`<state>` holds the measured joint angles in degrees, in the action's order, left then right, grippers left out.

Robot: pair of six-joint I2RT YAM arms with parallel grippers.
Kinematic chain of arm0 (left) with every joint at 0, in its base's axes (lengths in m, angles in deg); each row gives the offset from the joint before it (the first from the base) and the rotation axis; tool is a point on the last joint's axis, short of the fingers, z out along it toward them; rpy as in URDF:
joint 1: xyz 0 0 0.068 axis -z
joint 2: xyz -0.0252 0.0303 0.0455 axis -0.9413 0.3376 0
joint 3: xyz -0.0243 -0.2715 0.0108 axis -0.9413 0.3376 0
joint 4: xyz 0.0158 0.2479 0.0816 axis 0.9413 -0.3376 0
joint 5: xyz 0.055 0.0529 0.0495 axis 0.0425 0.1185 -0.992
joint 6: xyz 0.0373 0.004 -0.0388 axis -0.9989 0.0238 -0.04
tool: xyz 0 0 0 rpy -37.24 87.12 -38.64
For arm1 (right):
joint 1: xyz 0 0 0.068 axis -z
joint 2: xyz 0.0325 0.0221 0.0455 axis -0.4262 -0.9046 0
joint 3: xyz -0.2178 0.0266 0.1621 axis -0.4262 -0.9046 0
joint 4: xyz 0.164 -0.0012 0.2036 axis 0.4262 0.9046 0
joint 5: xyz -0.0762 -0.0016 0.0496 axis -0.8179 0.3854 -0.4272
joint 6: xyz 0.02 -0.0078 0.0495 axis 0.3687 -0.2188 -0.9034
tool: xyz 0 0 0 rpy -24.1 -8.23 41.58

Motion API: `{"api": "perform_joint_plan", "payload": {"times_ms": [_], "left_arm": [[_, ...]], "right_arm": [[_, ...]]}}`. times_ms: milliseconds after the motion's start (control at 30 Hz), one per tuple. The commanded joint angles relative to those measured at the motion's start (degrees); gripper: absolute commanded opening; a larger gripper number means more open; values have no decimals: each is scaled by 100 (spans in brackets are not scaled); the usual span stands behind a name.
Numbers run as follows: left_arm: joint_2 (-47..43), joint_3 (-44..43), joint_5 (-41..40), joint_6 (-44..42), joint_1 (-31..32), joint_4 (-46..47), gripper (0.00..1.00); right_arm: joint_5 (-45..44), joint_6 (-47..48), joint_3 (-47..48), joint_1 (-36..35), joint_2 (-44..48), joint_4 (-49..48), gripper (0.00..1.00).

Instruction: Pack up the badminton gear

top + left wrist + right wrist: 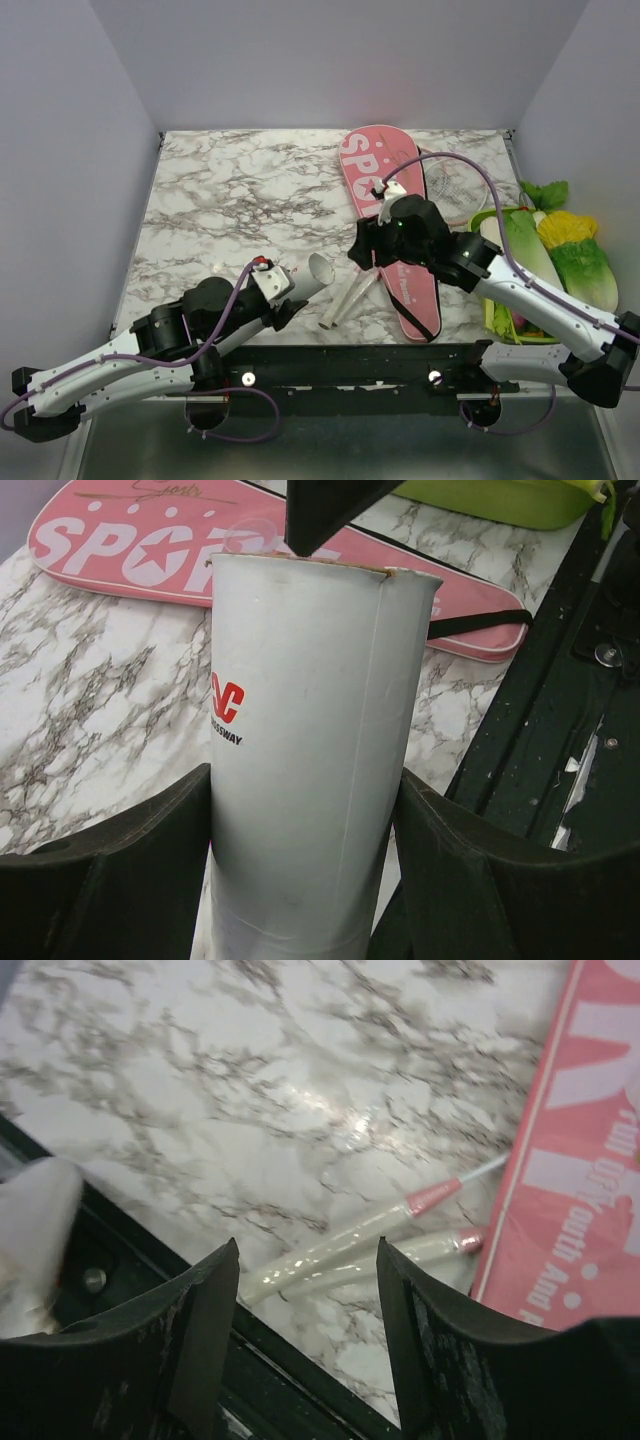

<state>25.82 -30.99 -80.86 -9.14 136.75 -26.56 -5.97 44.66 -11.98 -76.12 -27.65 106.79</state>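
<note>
The pink bag with white "SPORT" lettering lies at the back middle of the marble table, and it also shows in the left wrist view. A long white tube sits between my left gripper's fingers; the jaws are shut on its sides. Two cream racket handles with pink ends lie near the front edge, their shafts running toward the bag. My right gripper hovers open above those handles, with nothing between its fingers. A racket head lies right of the bag.
A green basket with green and yellow toy vegetables stands at the right edge. The black rail runs along the table's front edge, well below both grippers. Bare marble spreads across the back left.
</note>
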Motion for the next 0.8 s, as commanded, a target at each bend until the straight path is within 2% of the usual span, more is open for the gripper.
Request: {"api": "perform_joint_plan", "payload": {"times_ms": [0,200,400,467,767], "left_arm": [[-12,-30,40,563,-3,221,0],[-92,-30,31,572,-12,212,0],[-197,-22,-21,581,-12,160,0],[-258,-13,-48,590,-3,151,0],[-250,-21,-136,572,-3,133,0]], "right_arm": [[-656,-537,-628,360,-266,96,64],[-488,-783,-894,1151,-862,-414,62],[-515,-705,-384,1722,-1672,-687,61],[-401,-661,-87,1977,-2076,-688,57],[-576,-432,978,2444,-3297,-582,55]]}}
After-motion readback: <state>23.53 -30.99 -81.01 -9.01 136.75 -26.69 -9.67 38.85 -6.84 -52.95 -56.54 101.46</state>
